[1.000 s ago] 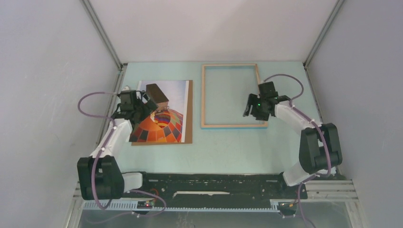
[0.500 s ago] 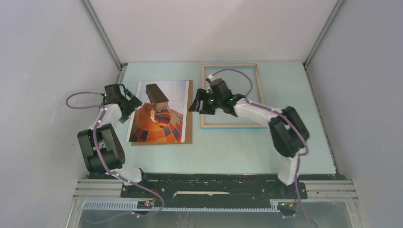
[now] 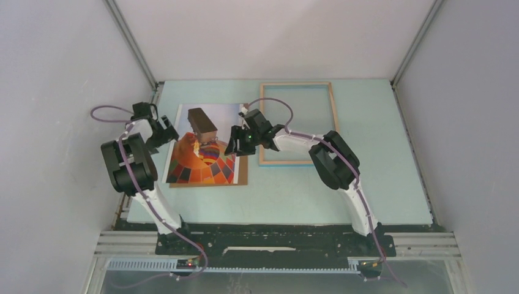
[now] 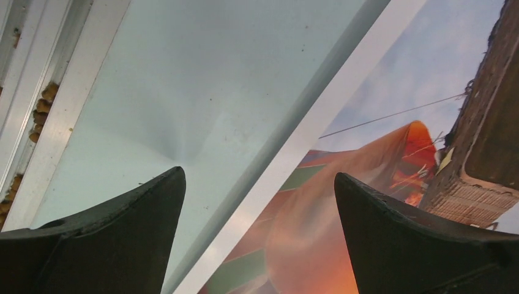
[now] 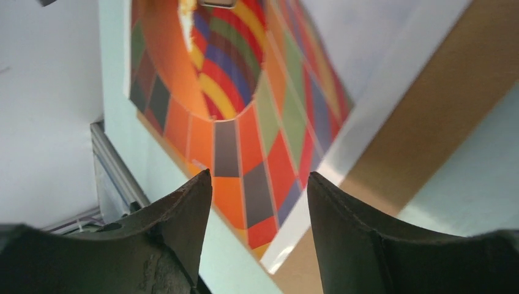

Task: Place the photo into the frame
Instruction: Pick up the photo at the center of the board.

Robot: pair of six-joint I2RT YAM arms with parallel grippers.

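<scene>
The photo (image 3: 205, 165) lies face up left of centre in the top view, on a brown backing board (image 3: 243, 173) whose strip shows along its right and lower edges. The frame (image 3: 297, 84) lies flat to its right, upper centre, with the light wood side up and a blue edge along its lower rail. It sits just beside the board without touching it, and the pale table (image 3: 379, 153) shows through its opening. The left gripper (image 3: 166, 131) sits at the photo's left edge, close to the enclosure's left wall. In its wrist view the left gripper (image 4: 260, 236) has its fingers (image 4: 122, 245) spread wide, straddling the white border of the photo (image 4: 392, 92). Bare table and a metal rail (image 4: 37, 104) lie on the left of that view. The right gripper (image 3: 234, 144) reaches across the frame's left rail to the photo's right edge. In its wrist view the right gripper (image 5: 260, 211) has its fingers (image 5: 183, 214) apart with nothing between them, over the lower corner of the photo (image 5: 245, 141) and the board (image 5: 428, 122). Open table lies at the right and bottom of the top view.
</scene>
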